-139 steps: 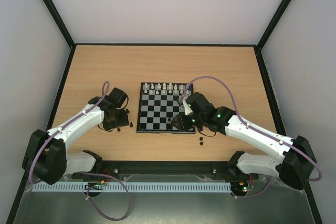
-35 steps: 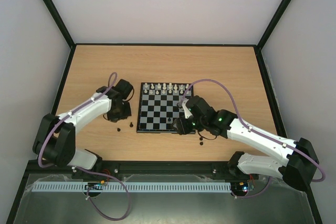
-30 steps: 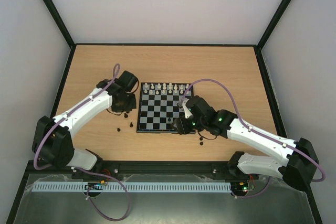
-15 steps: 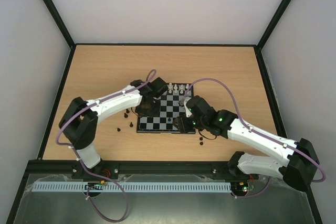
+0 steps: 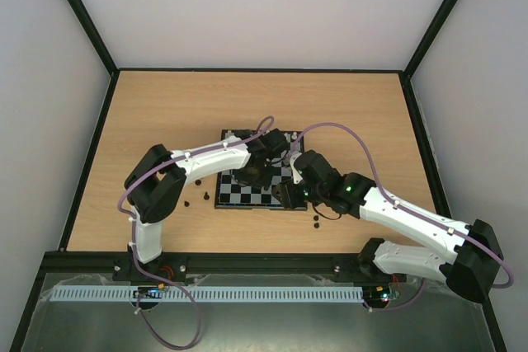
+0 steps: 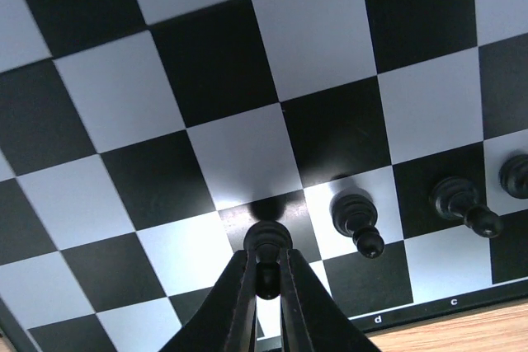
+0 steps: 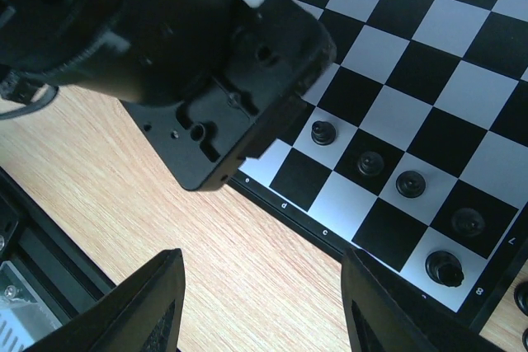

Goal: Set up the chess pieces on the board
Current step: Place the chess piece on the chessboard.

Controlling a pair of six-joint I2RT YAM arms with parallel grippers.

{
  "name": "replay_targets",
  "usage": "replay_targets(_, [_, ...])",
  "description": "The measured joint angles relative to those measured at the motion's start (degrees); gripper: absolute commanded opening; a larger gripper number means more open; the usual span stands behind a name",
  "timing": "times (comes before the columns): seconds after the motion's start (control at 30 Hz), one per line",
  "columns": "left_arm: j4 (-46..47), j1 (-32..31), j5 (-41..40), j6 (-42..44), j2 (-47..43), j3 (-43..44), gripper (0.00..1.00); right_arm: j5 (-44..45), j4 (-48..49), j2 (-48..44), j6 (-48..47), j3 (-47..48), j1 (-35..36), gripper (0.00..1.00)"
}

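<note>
Pawn (one, seemingly) pinched in left pincer; right pincer agape near five pieces.

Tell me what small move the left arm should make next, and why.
Probably lower the left tool straight down and release: it pinches a black pawn just above the free dark square beside the standing pawns on the board.
</note>
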Motion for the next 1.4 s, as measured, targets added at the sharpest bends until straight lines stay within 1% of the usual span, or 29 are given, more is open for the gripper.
replay_targets(0.47, [0.96, -1.18, 1.03, -0.09, 1.44, -0.04, 0.03, -0.07, -0.02, -0.04, 0.02, 0.0, 0.0, 0.53])
replay_targets(0.7, [2.1, -1.38, 1.25, -0.57, 1.16, -1.95, 0.03, -0.09, 0.0, -0.04, 0.0, 0.0, 0.0, 0.53])
replay_targets(0.83, [2.6, -1.42, 1.18, -0.92, 0.94, -2.4, 0.09, -0.24, 0.0, -0.04, 0.0, 0.0, 0.0, 0.53])
replay_targets(0.97, [2.78, -1.42, 1.29, -1.29, 0.94, -2.43, 0.23, -0.28, 0.0, -0.04, 0.0, 0.0, 0.0, 0.53])
replay_targets(1.0, [2.73, -1.44, 1.29, -1.27, 0.94, -2.45, 0.24, -0.31, 0.0, -0.04, 0.0, 0.0, 0.0, 0.53])
replay_targets(1.3, [1.51, -1.53, 1.09, -1.33, 0.96, -2.12, 0.27, -0.46, 0.0, -0.04, 0.0, 0.0, 0.0, 0.53])
replay_targets(1.4, [0.7, -1.53, 0.44, -1.33, 0.94, -0.98, 0.33, -0.48, 0.0, -0.07, 0.02, 0.0, 0.0, 0.53])
